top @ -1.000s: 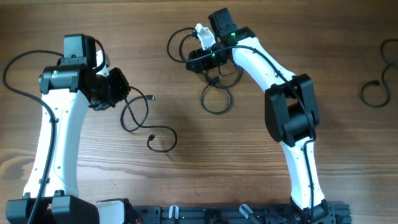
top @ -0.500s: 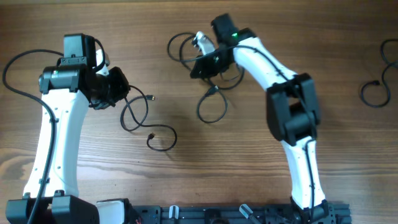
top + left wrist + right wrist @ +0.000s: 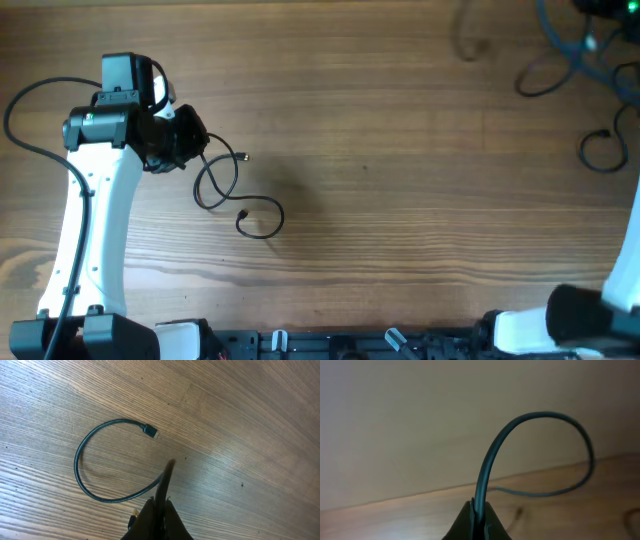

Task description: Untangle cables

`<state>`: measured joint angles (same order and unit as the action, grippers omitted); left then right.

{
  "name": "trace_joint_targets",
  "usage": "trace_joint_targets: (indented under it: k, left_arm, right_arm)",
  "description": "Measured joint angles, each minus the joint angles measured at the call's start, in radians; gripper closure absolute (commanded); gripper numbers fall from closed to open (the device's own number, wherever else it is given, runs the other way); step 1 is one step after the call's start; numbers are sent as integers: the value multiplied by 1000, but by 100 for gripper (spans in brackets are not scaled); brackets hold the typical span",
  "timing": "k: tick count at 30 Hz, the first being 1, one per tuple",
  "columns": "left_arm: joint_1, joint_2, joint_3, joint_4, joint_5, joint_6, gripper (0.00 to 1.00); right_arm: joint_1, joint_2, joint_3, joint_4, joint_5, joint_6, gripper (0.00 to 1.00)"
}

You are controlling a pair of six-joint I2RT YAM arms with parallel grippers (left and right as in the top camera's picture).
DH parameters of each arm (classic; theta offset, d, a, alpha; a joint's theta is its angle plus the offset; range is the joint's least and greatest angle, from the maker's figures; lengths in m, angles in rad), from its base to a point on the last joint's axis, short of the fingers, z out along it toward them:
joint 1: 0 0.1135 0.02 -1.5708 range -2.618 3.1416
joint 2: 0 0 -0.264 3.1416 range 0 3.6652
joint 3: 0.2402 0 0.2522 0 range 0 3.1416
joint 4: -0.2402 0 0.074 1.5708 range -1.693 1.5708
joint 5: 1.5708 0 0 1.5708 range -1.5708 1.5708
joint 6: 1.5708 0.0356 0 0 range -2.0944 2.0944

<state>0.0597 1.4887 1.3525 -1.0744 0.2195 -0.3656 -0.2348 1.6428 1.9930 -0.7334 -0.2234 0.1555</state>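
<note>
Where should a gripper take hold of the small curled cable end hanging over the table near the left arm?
I'd grip the curled cable end just behind its plug, coming straight down from above, jaws across the cord. It hangs over the table, clear of the larger loop beside it.

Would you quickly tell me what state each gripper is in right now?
Left gripper: closed, pinching the looped cable.
Right gripper: closed, pinching the arching cable.

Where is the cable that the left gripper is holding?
Overhead, the cable hangs over the table's left half, looping rightward from the left gripper.
</note>
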Motion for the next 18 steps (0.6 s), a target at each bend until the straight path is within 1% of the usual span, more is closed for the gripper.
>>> trace_joint_targets:
  k: [3,5,9,10,11,12,13,14,15,18]
  left_arm:
    - [0,0,0,3,0,0,96]
    - [0,0,0,2,0,0,96]
    - [0,0,-1,2,0,0,96]
    - [0,0,-1,2,0,0,96]
    - [0,0,-1,2,0,0,96]
    - [0,0,-1,2,0,0,96]
    - [0,0,-1,2,0,0,96]
    - [0,0,-1,2,0,0,96]
    - [0,0,-1,1,0,-1,96]
    - [0,0,-1,-3,0,-4,96]
  right_arm:
    - [-47,97,-3,54,63,2,96]
    - [-85,195,-5,93,132,37,96]
    - [-138,303,-10,142,216,112,95]
    - [-148,320,-10,152,227,121,83]
    - [-154,332,-10,158,234,127,69]
    - [-162,348,-10,158,242,142,36]
    - [-164,355,-10,158,243,140,18]
    - [-163,355,-10,158,241,144,11]
    - [-162,355,-10,158,239,148,0]
    - [-161,355,-10,143,238,148,0]
